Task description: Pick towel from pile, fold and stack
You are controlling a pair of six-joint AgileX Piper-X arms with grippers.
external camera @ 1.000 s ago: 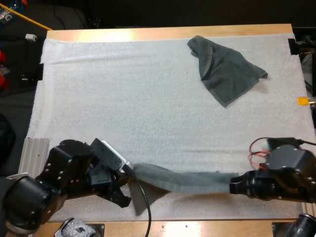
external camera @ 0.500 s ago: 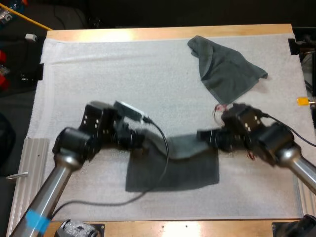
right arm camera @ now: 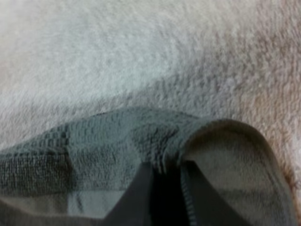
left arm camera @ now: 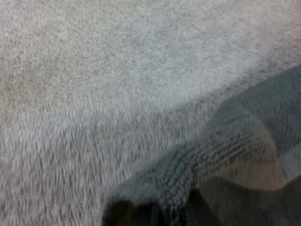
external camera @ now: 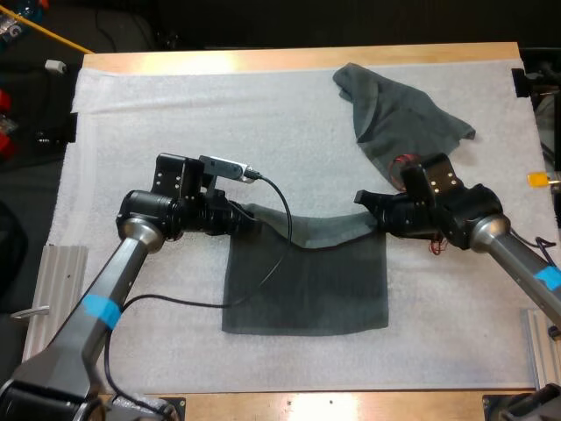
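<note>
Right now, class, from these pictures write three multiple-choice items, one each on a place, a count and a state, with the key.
1. Where does the crumpled dark grey-green towel lie?
A) far right of the white mat
B) near left corner
C) off the table

2. How many towels are there?
A) one
B) two
C) four

3. The spread dark grey-green towel has its far edge:
A) lying free
B) pinched by the left jaws and the right jaws
C) rolled up

Key:
1 A, it sits near the mat's far right corner.
2 B, one is crumpled and one is spread.
3 B, the edge sags between both shut jaws.
</note>
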